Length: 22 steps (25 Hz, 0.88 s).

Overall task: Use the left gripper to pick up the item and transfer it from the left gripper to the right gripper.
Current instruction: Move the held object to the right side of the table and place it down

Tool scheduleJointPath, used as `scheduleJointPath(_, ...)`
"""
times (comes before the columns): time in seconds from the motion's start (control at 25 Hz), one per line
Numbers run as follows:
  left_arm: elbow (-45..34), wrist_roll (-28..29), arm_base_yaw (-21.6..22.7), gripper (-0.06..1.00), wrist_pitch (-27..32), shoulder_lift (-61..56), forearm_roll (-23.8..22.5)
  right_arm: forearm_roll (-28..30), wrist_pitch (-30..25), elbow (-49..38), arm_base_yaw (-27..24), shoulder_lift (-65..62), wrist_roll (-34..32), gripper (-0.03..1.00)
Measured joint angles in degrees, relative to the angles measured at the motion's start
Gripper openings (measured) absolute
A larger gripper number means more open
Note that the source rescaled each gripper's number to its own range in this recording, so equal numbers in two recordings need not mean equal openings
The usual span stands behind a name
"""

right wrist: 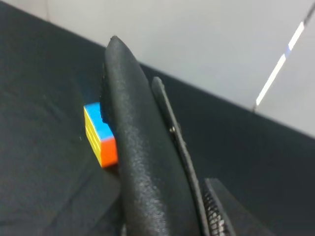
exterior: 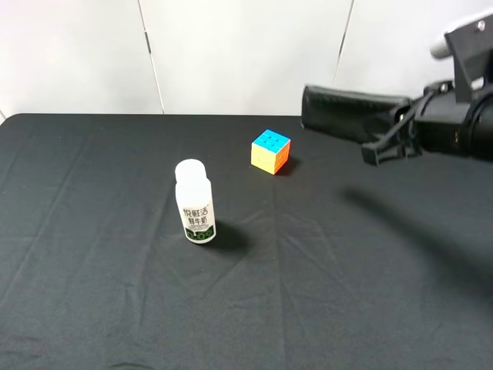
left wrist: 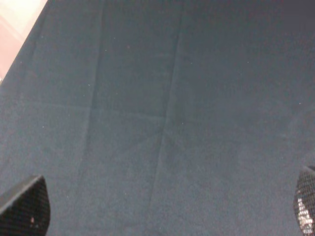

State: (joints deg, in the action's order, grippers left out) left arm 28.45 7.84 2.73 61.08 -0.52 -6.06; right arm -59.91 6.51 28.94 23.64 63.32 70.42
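Note:
The item, a long matte black soft case (exterior: 347,112), is held above the table's far right part by my right gripper (exterior: 389,132), which is shut on its right end. The right wrist view shows the case (right wrist: 142,147) running away from the camera, with one ribbed finger (right wrist: 221,211) pressed against its side. My left gripper (left wrist: 165,206) is out of the exterior high view. In the left wrist view its two fingertips (left wrist: 24,204) sit far apart over bare black cloth, open and empty.
A white bottle with a green label (exterior: 194,202) stands upright left of centre on the black-clothed table (exterior: 115,293). A small multicoloured cube (exterior: 270,151) sits behind it, left of the case, and also shows in the right wrist view (right wrist: 101,135). White wall panels stand behind.

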Motion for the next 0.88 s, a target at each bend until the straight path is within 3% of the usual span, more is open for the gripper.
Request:
scheduleJointPath(0.2, 0.0, 0.0, 0.0, 0.98, 0.0, 0.0, 0.0, 0.0, -0.25, -0.87, -3.63, 4.01, -4.88, 0.0)
scheduleJointPath(0.44, 0.0, 0.0, 0.0, 0.98, 0.0, 0.0, 0.0, -0.05, -6.51, -0.93, -10.22, 12.74, -9.78, 0.0)
scheduleJointPath(0.88, 0.0, 0.0, 0.0, 0.98, 0.0, 0.0, 0.0, -0.05, -4.12, -0.93, -10.64, 13.95, -10.47, 0.0)
